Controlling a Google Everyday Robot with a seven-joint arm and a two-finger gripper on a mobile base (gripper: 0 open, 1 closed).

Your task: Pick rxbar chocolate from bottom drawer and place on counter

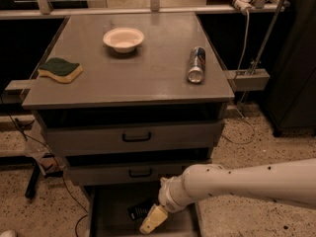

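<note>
A grey counter (148, 78) fills the upper half of the frame, carrying a white bowl (123, 38) at top centre, a green-and-yellow sponge (60, 69) at left and a can (196, 64) lying on its side at right. A white robot arm (256, 181) reaches in from the lower right. The bottom drawer (111, 218) stands pulled out at bottom centre. The gripper (153, 219) hangs low inside it; whether it is parted or closed cannot be told. The rxbar chocolate (139, 211) lies on the drawer floor, just left of the gripper.
</note>
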